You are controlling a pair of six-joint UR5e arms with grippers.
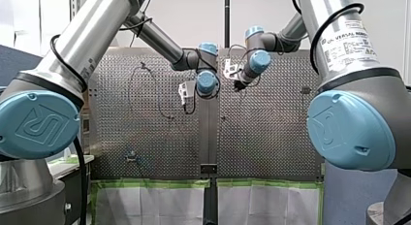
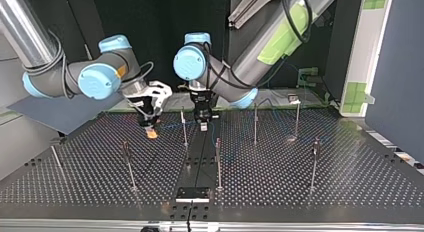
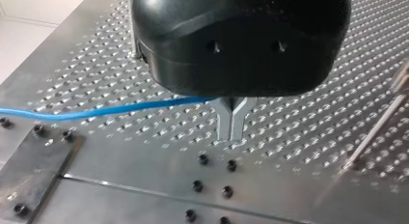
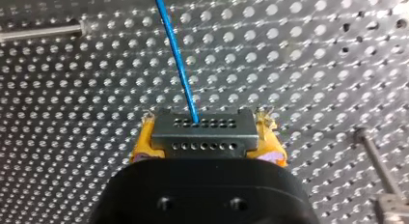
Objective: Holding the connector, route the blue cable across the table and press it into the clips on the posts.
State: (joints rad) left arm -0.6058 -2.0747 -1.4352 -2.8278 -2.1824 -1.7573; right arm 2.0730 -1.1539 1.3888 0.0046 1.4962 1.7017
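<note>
My right gripper (image 4: 206, 119) is shut on the grey connector (image 4: 204, 136), its yellow pads (image 4: 271, 137) pressing on both sides. The blue cable (image 4: 177, 64) leaves the connector and runs ahead over the perforated table. In the top view my right gripper (image 2: 151, 133) hangs low at the left of centre. My left gripper (image 2: 203, 125) is just to its right, close to the table. In the left wrist view the metal fingers (image 3: 226, 127) of my left gripper (image 3: 232, 136) are together, and the blue cable (image 3: 96, 111) runs in from the side to their root.
Several thin posts stand on the table, such as one (image 2: 184, 128) between the grippers, one (image 2: 218, 162) nearer the camera and others (image 2: 297, 119) to the top view's right. A dark plate (image 2: 192, 194) lies at the near edge.
</note>
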